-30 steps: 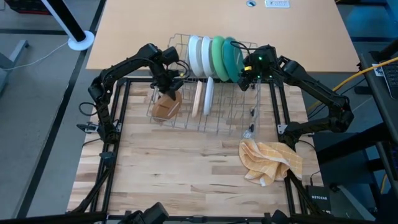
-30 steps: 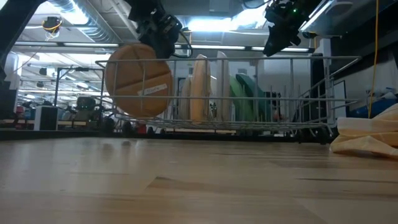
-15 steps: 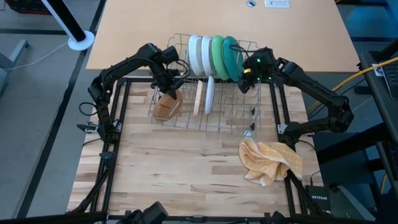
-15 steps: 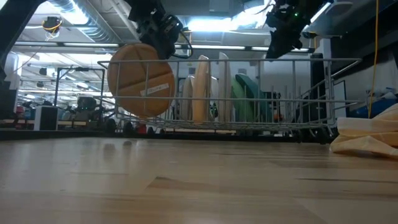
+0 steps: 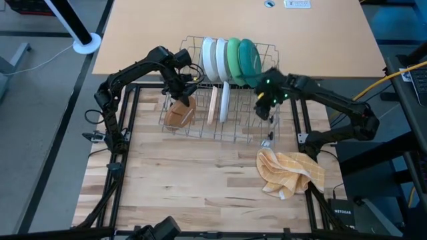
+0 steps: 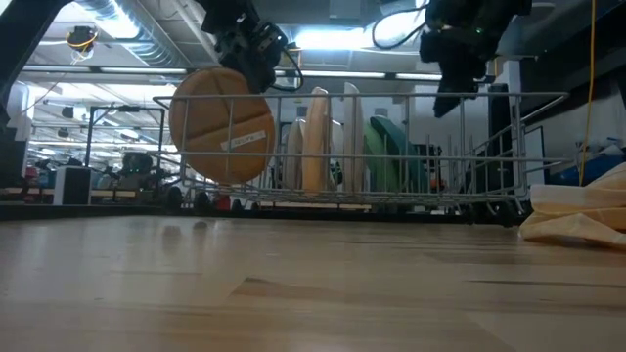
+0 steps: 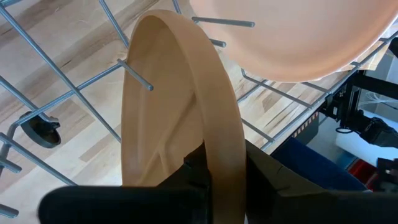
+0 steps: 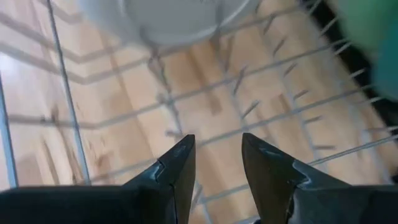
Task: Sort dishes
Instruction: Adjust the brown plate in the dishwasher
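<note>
Left hand [image 6: 256,61] pinches brown plate [image 6: 219,124] by its rim, likely light, stiff, slippery; right hand [image 8: 214,163] open, empty over rack [image 5: 248,120].

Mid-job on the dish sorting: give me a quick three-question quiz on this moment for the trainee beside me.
1. True or false: the left gripper grips the rim of a brown plate at the wire rack.
2. Which lies outside the rack? A. green plate B. yellow cloth C. white plates
3. Fill in: the right gripper hangs over the rack, fingers apart, holding ____.

Key: 1 true; 2 B; 3 nothing.
</note>
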Action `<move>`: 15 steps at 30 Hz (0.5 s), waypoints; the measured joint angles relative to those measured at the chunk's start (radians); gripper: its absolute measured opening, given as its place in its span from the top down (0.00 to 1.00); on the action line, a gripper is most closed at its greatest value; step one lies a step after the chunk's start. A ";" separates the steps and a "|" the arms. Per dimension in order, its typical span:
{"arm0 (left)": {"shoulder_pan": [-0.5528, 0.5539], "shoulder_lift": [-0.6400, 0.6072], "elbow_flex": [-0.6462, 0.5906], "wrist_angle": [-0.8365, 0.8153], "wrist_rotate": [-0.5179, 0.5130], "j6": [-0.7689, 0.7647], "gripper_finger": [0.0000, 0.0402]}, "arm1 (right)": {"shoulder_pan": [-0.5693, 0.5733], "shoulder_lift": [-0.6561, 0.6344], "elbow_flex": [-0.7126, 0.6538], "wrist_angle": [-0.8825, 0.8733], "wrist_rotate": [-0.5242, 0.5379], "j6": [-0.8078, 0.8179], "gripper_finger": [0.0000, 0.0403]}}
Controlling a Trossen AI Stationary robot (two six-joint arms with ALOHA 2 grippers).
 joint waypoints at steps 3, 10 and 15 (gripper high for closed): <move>0.000 0.000 0.000 0.000 -0.001 0.001 0.89 | 0.065 0.000 -0.051 0.010 0.016 0.001 0.66; 0.000 0.000 0.000 0.000 -0.001 0.002 0.89 | 0.184 0.000 -0.137 0.110 0.162 0.060 0.66; -0.003 0.000 0.000 0.000 -0.002 0.003 0.89 | 0.226 0.000 -0.187 0.183 0.212 0.092 0.66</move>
